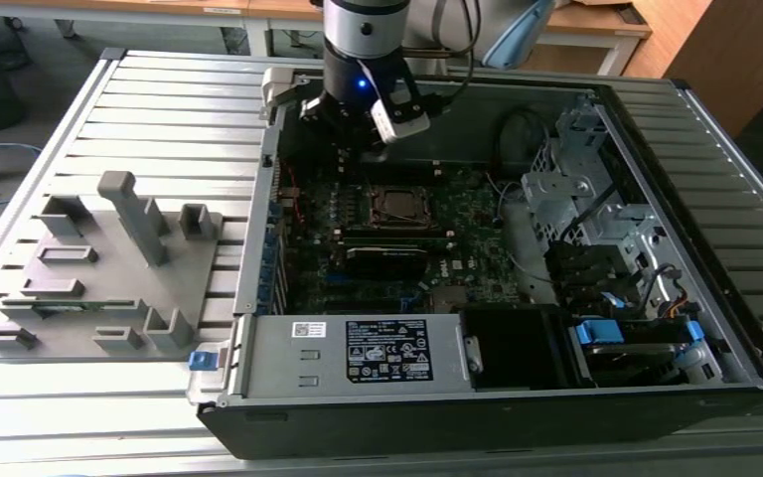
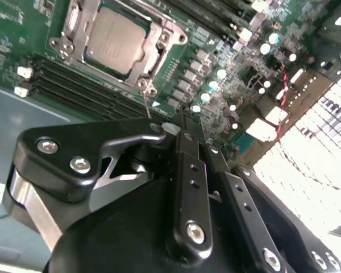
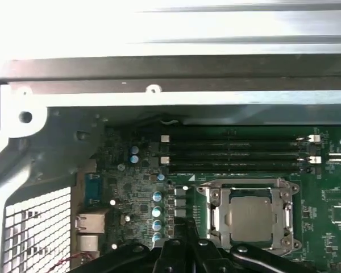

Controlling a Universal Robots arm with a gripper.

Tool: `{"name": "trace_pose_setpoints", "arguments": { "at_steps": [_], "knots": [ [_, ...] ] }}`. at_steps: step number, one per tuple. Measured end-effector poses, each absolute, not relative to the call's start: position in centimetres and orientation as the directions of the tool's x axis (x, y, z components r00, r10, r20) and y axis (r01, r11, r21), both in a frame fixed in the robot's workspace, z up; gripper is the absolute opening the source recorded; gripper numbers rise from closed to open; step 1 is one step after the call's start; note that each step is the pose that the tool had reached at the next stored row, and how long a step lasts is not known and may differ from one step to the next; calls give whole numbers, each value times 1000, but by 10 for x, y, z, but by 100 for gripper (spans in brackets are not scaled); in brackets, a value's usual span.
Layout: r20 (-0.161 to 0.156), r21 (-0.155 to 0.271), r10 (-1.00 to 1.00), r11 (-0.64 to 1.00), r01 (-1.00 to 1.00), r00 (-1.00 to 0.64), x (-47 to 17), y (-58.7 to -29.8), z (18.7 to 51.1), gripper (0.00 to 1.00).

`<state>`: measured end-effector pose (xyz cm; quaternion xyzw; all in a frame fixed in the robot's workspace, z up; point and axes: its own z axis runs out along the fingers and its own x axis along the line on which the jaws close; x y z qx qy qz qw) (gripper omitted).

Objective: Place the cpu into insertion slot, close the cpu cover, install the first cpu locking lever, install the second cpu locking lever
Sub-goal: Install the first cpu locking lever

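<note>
The cpu [image 2: 115, 38] [image 3: 250, 219], a dull grey square chip, lies flat in the insertion slot [image 1: 395, 207] on the green board. The silver cpu cover [image 2: 152, 54] [image 3: 247, 189] lies down around it, framing the chip in its window. My gripper [image 1: 373, 151] [image 2: 187, 122] [image 3: 184, 230] hovers above the board just beside the socket, towards the case's far wall. Its black fingers [image 2: 187, 165] are pressed together and hold nothing. A thin metal rod [image 2: 146, 105] sticks out from the socket's corner near the fingertips.
Long black memory slots [image 3: 233, 153] run beside the socket. The open computer case [image 1: 699, 248] surrounds the board, with a drive cage [image 1: 580, 189] and a power supply [image 1: 355, 353]. A grey fixture [image 1: 103, 268] stands on the slatted table at the exterior view's left.
</note>
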<state>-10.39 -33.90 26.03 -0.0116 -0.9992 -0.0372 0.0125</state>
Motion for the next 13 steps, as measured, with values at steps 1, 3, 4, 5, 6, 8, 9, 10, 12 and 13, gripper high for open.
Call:
{"name": "trace_pose_setpoints", "arguments": {
  "at_steps": [1,3,4,5,6,8,9,10,12,13],
  "knots": [
    [25,74,22,997,24,-999,-106,-339,260,11],
    [24,77,22,997,24,-999,-109,-339,260,11],
    [23,83,22,996,24,-999,-110,-339,260,11],
    [23,90,22,996,24,-1000,-111,-339,260,11],
    [22,100,21,995,24,-1000,-112,-339,260,11],
    [22,132,21,991,24,-1000,-113,-339,260,11],
    [23,142,21,990,24,-1000,-113,-339,260,11],
    [22,157,20,987,24,-1000,-114,-339,260,11],
    [23,190,19,981,23,-1000,-115,-339,259,11],
    [23,199,19,980,23,-1000,-115,-339,259,11]
  ]
}}
